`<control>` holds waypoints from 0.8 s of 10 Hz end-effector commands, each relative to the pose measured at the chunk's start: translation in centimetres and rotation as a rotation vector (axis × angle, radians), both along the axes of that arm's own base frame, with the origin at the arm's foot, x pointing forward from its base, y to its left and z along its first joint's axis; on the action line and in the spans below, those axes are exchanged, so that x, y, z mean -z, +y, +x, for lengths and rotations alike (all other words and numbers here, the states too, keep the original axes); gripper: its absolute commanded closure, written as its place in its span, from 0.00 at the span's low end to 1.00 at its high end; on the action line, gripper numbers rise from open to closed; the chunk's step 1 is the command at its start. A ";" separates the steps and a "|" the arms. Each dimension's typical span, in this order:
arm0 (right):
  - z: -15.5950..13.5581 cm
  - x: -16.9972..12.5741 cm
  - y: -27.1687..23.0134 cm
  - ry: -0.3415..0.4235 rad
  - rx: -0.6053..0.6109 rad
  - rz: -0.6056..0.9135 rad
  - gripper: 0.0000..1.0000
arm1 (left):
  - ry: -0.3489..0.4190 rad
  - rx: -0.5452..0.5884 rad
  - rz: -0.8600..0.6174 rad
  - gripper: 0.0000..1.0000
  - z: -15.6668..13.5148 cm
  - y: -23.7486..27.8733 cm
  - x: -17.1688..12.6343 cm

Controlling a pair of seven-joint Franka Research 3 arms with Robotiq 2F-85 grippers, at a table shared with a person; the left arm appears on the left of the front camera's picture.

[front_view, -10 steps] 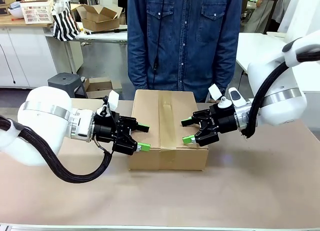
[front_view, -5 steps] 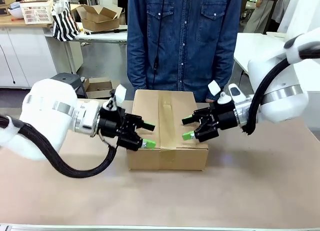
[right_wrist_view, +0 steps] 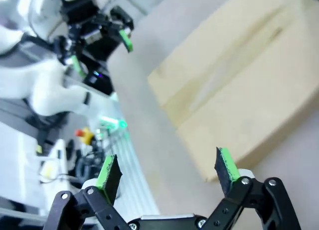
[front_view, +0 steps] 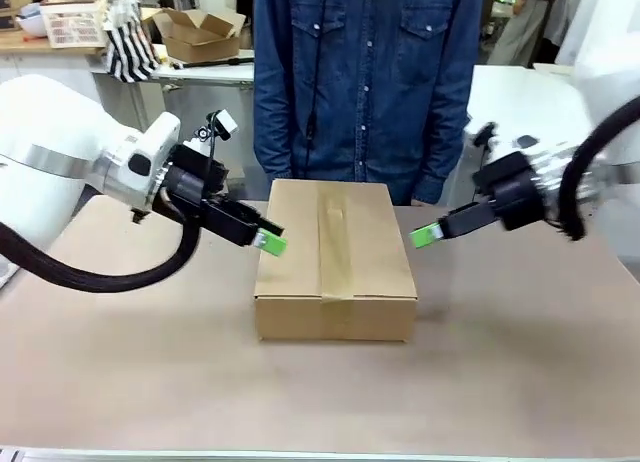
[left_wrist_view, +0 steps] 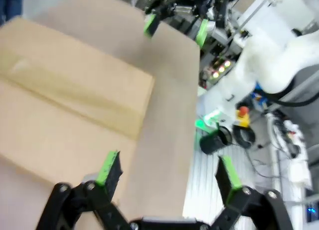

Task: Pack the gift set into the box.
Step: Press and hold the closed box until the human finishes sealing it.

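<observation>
Two pincers wide, empty: left pincer [front_view: 268, 243], right pincer [front_view: 424, 236] flank closed box [front_view: 336, 257], apart.

No readable text, labels or numbers on anything in view.

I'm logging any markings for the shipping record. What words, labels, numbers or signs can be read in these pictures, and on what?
None can be read.
The box: plain brown card with a tape strip, no print showing.
The left gripper and right gripper: no legible marking.
</observation>
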State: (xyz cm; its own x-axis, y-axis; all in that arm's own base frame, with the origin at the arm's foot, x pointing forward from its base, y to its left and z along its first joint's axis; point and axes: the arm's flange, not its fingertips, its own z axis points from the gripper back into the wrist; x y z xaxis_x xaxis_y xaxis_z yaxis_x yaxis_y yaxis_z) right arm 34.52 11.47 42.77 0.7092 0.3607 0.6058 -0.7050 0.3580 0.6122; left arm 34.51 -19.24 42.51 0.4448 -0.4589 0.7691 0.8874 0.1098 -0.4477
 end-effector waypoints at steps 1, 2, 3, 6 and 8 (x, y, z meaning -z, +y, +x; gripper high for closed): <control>-5.0 -0.2 -8.0 0.123 0.040 0.110 0.00 | 0.170 -0.018 0.012 0.00 -0.8 6.1 -0.8; -5.6 0.6 -11.8 0.179 0.095 0.180 0.00 | 0.269 -0.050 0.044 0.00 -1.2 9.4 -0.3; -5.7 1.9 -15.6 0.240 0.107 0.279 0.00 | 0.368 -0.037 0.008 0.00 -1.5 13.2 0.5; -3.8 0.3 -16.4 0.229 0.092 0.295 0.00 | 0.341 -0.067 -0.001 0.00 -1.4 14.0 1.2; -3.8 0.3 -16.4 0.229 0.092 0.295 0.00 | 0.341 -0.067 -0.001 0.00 -1.4 14.0 1.2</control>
